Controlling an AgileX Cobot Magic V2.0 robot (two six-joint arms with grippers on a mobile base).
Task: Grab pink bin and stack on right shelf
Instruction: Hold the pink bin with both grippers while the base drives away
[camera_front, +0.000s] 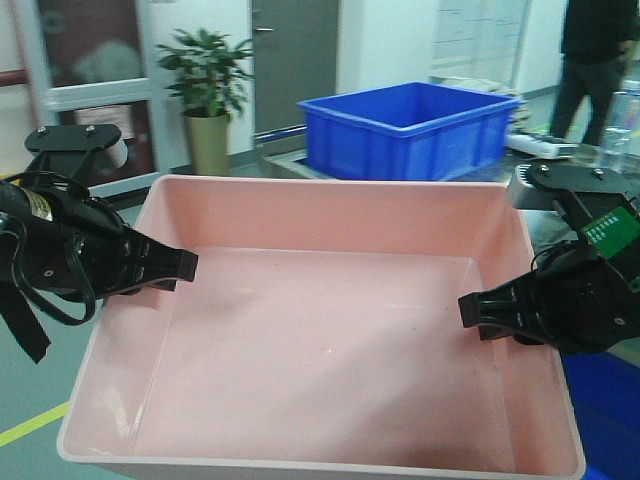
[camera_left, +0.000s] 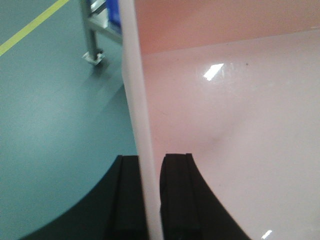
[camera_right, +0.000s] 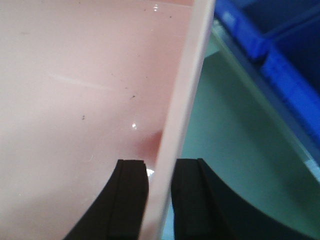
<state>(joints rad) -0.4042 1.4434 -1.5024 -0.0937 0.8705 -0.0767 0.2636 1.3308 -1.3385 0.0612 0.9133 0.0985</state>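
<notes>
From where I stand, the grab looks done and the carry is the step in hand. The pink bin (camera_front: 320, 360) hangs between the two arms, close in front of the robot. Past its left rim there is only green floor (camera_left: 50, 125), so I take it to be held up with nothing underneath. The left tool (camera_front: 182, 268) straddles the left wall, one finger inside the tub and one outside. In the left wrist view, the left tool (camera_left: 150, 161) has both dark fingers pressed to either side of the pale rim, so it is clamped on the wall. The right tool (camera_front: 472, 310) does the same on the opposite wall. In the right wrist view, the right tool (camera_right: 160, 167) has its fingers closed tight against the wall with no gap that I can see. The tub is empty and sits roughly level. A blue crate (camera_front: 405, 130) stands just beyond its far wall. I cannot pick out the right shelf in any view, so it must be off to one side. The next move would call for both arms to swing right together and hold their spacing, so the thin walls neither slip nor buckle. After that the bin would need lowering flat before either grip lets go.
</notes>
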